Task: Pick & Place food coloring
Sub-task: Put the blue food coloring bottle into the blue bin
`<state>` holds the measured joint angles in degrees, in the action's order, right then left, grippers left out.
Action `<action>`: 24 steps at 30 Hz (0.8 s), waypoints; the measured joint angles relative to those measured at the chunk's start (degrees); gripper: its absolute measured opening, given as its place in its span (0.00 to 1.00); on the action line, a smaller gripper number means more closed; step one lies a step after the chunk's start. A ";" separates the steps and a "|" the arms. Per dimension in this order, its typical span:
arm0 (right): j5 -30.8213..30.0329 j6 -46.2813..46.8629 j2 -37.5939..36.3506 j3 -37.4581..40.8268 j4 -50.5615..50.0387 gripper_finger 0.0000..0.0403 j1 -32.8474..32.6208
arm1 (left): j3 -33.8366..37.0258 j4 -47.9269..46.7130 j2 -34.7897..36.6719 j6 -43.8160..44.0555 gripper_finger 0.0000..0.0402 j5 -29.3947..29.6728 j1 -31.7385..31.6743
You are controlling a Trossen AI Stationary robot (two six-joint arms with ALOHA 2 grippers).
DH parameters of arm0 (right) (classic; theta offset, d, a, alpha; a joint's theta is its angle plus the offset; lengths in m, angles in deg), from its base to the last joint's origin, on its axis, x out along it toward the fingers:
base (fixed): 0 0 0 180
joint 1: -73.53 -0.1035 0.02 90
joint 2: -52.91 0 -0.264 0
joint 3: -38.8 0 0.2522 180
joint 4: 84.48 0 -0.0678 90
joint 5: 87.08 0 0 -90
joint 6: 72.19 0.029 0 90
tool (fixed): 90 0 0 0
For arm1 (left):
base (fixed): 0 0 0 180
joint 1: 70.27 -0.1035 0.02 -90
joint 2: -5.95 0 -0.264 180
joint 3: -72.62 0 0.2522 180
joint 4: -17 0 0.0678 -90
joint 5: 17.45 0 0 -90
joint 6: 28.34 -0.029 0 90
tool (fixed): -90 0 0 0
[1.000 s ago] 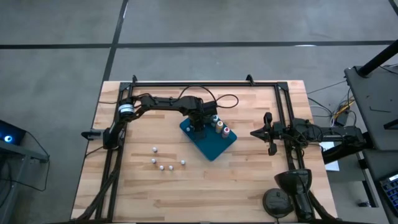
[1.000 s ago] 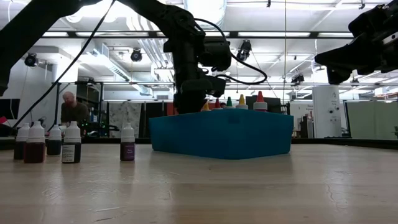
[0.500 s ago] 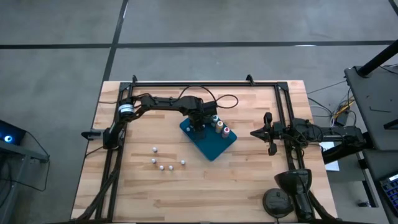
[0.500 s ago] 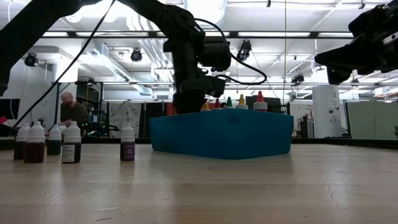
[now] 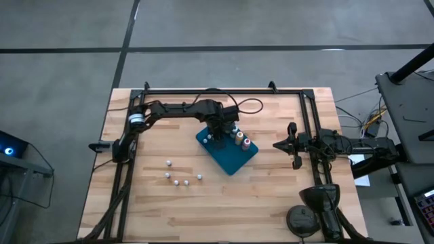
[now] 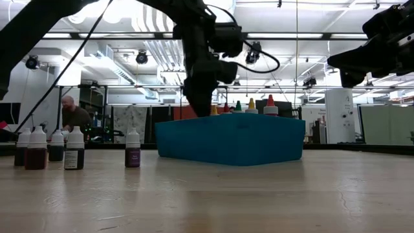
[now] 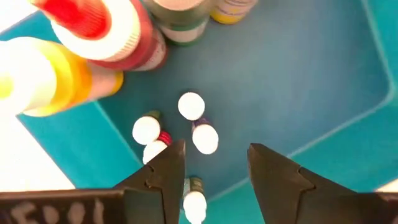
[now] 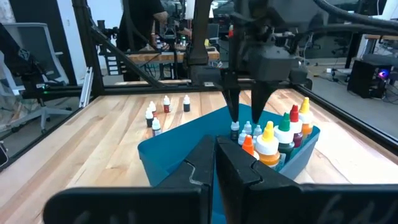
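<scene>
Fingers of the left gripper stand parted and empty above white-capped food coloring bottles inside the blue tray, centre of the high view. Colour-topped bottles crowd its upper corner; five more vials wait on the wooden desk, lower left. They look light, rigid and tippy (best pinched at the cap). The right gripper, closed, idles at right; beyond, an open workshop.
</scene>
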<state>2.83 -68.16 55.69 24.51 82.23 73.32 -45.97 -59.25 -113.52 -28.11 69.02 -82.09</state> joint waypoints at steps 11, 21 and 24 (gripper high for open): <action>0.05 -0.11 -0.03 0.00 0.00 0.02 0.00 | 0.08 -2.77 3.04 0.28 0.36 -0.02 2.34; -0.01 -0.05 -0.01 0.00 0.02 0.02 0.00 | 0.19 -3.22 3.46 -0.52 0.36 -0.10 4.78; -0.01 -0.11 -0.01 0.00 0.00 0.02 0.00 | 0.19 -3.18 3.43 -0.46 0.36 -0.20 6.11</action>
<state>2.82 -68.27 55.68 24.51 82.23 73.32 -45.78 -62.43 -110.08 -28.57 68.83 -75.98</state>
